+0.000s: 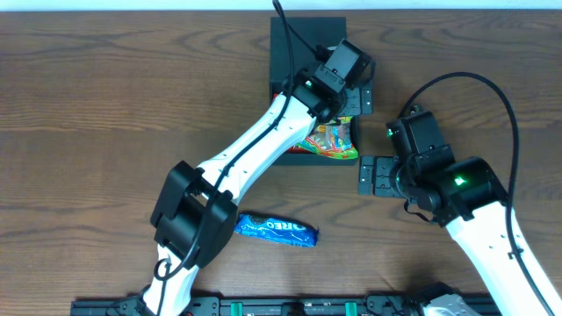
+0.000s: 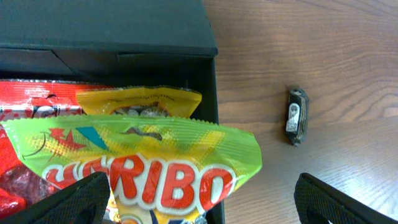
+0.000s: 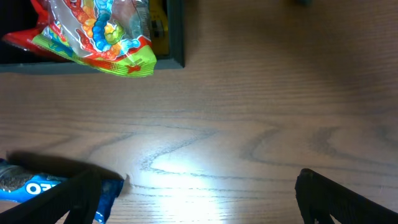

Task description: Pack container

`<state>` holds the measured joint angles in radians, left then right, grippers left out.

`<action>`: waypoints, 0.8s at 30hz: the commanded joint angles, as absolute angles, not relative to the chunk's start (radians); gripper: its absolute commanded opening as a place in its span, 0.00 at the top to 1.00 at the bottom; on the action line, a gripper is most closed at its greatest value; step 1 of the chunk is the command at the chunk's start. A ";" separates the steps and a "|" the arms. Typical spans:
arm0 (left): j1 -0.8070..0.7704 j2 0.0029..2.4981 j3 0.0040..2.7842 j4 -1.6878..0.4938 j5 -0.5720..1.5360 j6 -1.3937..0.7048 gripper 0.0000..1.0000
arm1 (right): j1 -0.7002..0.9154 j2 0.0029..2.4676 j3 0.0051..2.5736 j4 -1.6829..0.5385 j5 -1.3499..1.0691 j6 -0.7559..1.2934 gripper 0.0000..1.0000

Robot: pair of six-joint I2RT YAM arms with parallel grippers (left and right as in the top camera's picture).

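Left hand (image 2: pixel 205 202) spread above container (image 1: pixel 303 39), right hand (image 1: pixel 367 175) just beside

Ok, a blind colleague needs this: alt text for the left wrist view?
A green-and-yellow Haribo bag tops a yellow packet and a red packet in the open dark container, framed by the open left gripper. A small dark object lies on the wooden table to its right.
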<state>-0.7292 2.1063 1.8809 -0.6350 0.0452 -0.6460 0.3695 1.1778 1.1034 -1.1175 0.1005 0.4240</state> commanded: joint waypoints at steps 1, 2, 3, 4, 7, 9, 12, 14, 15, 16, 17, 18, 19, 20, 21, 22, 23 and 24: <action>-0.727 2.171 1.888 -0.625 0.019 -0.628 0.04 | 0.366 1.170 1.100 -1.118 0.101 0.410 0.01; -0.728 2.184 1.888 -0.622 0.024 -0.628 0.04 | 0.366 1.170 1.100 -1.118 0.101 0.410 0.01; -0.728 2.196 1.888 -0.619 0.026 -0.628 0.04 | 0.366 1.170 1.100 -1.119 0.101 0.410 0.01; -0.728 2.204 1.888 -0.615 0.026 -0.628 0.04 | 0.366 1.170 1.100 -1.119 0.101 0.410 0.01; -0.726 2.210 1.888 -0.592 0.022 -0.627 0.04 | 0.366 1.170 1.100 -1.118 0.101 0.410 0.01; -0.724 2.210 1.888 -0.584 0.015 -0.627 0.04 | 0.366 1.170 1.100 -1.118 0.101 0.410 0.01; -0.724 2.209 1.891 -0.578 0.015 -0.627 0.04 | 0.366 1.170 1.100 -1.118 0.101 0.410 0.01; -0.724 2.202 1.909 -0.579 0.015 -0.625 0.04 | 0.366 1.170 1.100 -1.118 0.101 0.410 0.01; -0.724 2.196 1.918 -0.579 0.015 -0.623 0.04 | 0.366 1.170 1.100 -1.118 0.101 0.410 0.01; -0.724 2.187 1.932 -0.580 0.016 -0.615 0.04 | 0.366 1.170 1.100 -1.118 0.101 0.410 0.01; -0.724 2.178 1.943 -0.580 0.015 -0.605 0.04 | 0.366 1.170 1.100 -1.118 0.101 0.410 0.01; -0.724 2.167 1.956 -0.583 0.015 -0.596 0.04 | 0.366 1.170 1.100 -1.118 0.101 0.410 0.01; -0.724 2.154 1.973 -0.591 0.014 -0.593 0.04 | 0.366 1.170 1.100 -1.119 0.101 0.410 0.01; -0.724 2.143 1.986 -0.602 0.014 -0.588 0.04 | 0.366 1.170 1.100 -1.119 0.101 0.410 0.01; -0.724 2.132 2.000 -0.616 0.014 -0.580 0.04 | 0.366 1.170 1.100 -1.119 0.101 0.410 0.01; -0.724 2.121 2.015 -0.633 0.003 -0.578 0.04 | 0.366 1.170 1.100 -1.119 0.101 0.410 0.01; -0.724 2.109 2.028 -0.655 -0.013 -0.574 0.04 | 0.366 1.170 1.100 -1.119 0.101 0.410 0.01; -0.724 2.098 2.037 -0.674 -0.024 -0.567 0.04 | 0.366 1.170 1.100 -1.119 0.101 0.410 0.01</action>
